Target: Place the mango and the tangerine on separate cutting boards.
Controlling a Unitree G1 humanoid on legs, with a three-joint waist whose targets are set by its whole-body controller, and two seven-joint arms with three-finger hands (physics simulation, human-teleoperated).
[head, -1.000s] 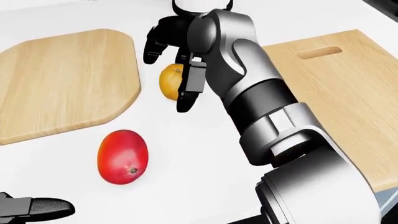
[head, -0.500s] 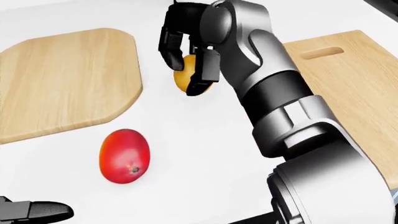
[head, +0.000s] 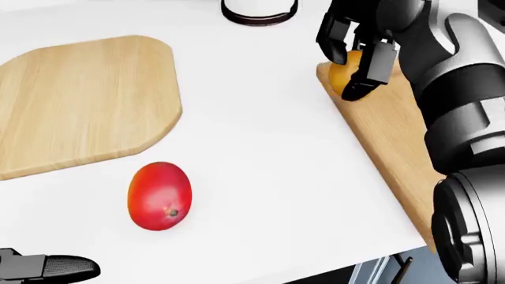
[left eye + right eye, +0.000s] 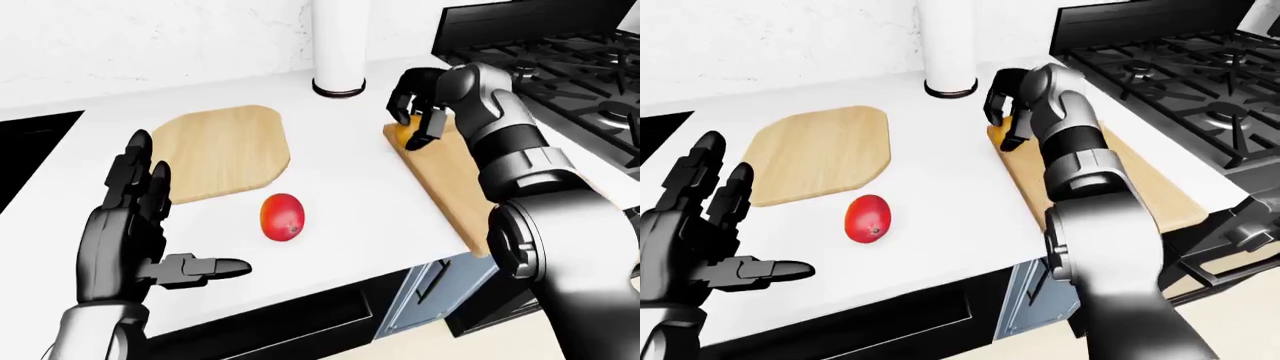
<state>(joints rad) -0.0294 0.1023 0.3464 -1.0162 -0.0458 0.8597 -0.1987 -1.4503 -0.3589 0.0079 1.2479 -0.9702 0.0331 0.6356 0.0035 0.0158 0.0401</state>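
The orange tangerine (image 3: 341, 78) is in my right hand (image 3: 346, 70), whose fingers close round it at the upper left corner of the right cutting board (image 3: 395, 139). I cannot tell whether it touches the board. The red mango (image 3: 160, 196) lies on the white counter below the left cutting board (image 3: 79, 97), which is bare. My left hand (image 4: 150, 225) is open and empty, raised at the left of the left-eye view, short of the mango.
A white cylinder (image 4: 338, 45) stands on the counter above the gap between the boards. A black gas stove (image 4: 560, 60) lies to the right of the right board. The counter's edge (image 4: 330, 281) runs just below the mango.
My right hand has carried the tangerine to the right, from the counter between the boards to the right board's upper left corner. The mango and my left hand have stayed put.
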